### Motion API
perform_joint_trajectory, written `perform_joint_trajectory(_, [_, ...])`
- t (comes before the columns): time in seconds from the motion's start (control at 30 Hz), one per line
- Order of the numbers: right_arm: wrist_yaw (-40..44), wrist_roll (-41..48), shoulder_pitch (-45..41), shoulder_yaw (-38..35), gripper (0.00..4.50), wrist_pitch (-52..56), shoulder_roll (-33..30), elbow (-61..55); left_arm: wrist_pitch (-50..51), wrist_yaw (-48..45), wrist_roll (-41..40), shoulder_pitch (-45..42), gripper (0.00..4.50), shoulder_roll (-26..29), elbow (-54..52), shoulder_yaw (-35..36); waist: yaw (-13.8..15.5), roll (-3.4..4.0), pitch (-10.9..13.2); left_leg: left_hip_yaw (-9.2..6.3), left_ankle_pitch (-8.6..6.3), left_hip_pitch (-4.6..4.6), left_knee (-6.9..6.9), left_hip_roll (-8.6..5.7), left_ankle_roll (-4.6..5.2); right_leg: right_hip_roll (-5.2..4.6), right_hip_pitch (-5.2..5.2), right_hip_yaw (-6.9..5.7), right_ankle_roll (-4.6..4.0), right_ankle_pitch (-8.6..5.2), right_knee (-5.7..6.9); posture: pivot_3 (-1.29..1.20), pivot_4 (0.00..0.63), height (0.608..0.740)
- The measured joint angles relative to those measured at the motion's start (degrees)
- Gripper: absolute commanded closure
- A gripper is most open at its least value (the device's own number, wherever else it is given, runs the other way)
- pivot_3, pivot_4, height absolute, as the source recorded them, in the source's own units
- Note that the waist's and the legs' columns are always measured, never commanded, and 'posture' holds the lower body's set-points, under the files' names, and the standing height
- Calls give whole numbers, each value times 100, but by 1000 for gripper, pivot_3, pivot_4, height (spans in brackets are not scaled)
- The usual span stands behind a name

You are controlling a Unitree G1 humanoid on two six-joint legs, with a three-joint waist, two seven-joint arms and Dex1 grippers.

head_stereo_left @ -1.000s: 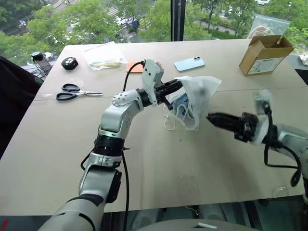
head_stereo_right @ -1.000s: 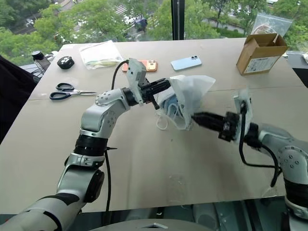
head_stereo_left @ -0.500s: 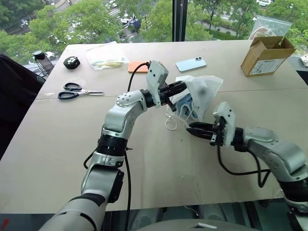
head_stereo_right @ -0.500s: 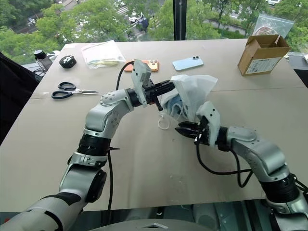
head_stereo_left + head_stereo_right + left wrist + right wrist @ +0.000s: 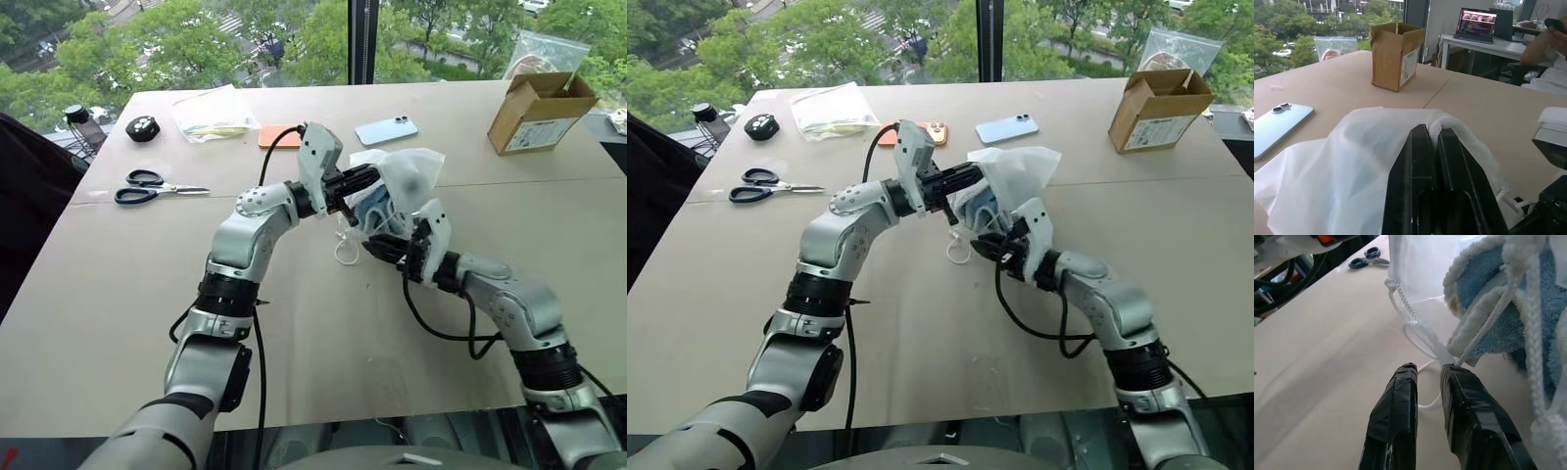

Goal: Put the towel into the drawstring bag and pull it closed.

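Since one second ago the right hand (image 5: 982, 242) has come in from the 3 o'clock side of the surface (image 5: 323, 343) to the lower mouth of the drawstring bag (image 5: 407, 176), and it now sits just beside the hanging cords (image 5: 1409, 323). Its two black fingers (image 5: 1396, 411) stand only narrowly apart, with a small gap between them. A thin white cord runs past the tips, but I cannot tell if it is really pinched.

The left hand (image 5: 367, 181) is closed tight on the upper fabric of the drawstring bag and holds it above the surface, near the middle. The light blue towel (image 5: 1508, 308) is partly inside the bag; its fluffy folded edge shows out of the open mouth, toward 6 o'clock of the bag.

A loop of cord (image 5: 345, 255) hangs down at about 7 o'clock from the bag. Scissors (image 5: 157, 186) lie at 9 o'clock, well apart. A pale blue phone (image 5: 387, 129) lies at 12 o'clock, and a cardboard box (image 5: 539, 110) stands at about 2 o'clock.
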Motion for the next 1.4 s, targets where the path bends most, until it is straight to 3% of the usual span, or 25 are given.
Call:
perform_joint_trajectory(0.5, [-484,-250,-2,-97,3596,173,86,44,0,-15,0,1,4500,13,0,-2,-10,0,0,1,0,1,0,0,0,0,-1,1,0,0,2,0,150,740])
perform_joint_trajectory(0.83, [-465,-470,80,-37,3596,277,-425,-657,0,-20,0,3,4500,37,0,-3,-14,0,0,1,0,1,-1,0,0,1,-1,1,0,0,2,0,150,740])
perform_joint_trajectory(1.07, [-629,-622,133,47,3596,295,-194,-649,0,-27,0,3,4500,33,0,-26,-10,0,0,1,0,1,0,0,0,0,-1,1,0,0,2,0,150,740])
perform_joint_trajectory(1.17, [-776,-612,139,-11,2699,421,-17,-621,0,-33,0,3,4500,32,0,-42,-12,0,0,1,0,1,0,0,0,0,-1,1,0,0,3,0,150,740])
perform_joint_trajectory(1.27, [-847,-610,144,-38,1378,540,-4,-627,0,-45,1,3,4500,34,0,-44,-7,0,0,1,0,1,0,0,0,0,-1,1,0,0,1,0,150,740])
perform_joint_trajectory(1.4, [-906,-557,282,-59,1378,789,-8,-823,0,-69,1,3,4500,36,0,-44,-8,0,0,1,0,1,-1,0,0,0,-1,2,0,0,2,0,150,740])
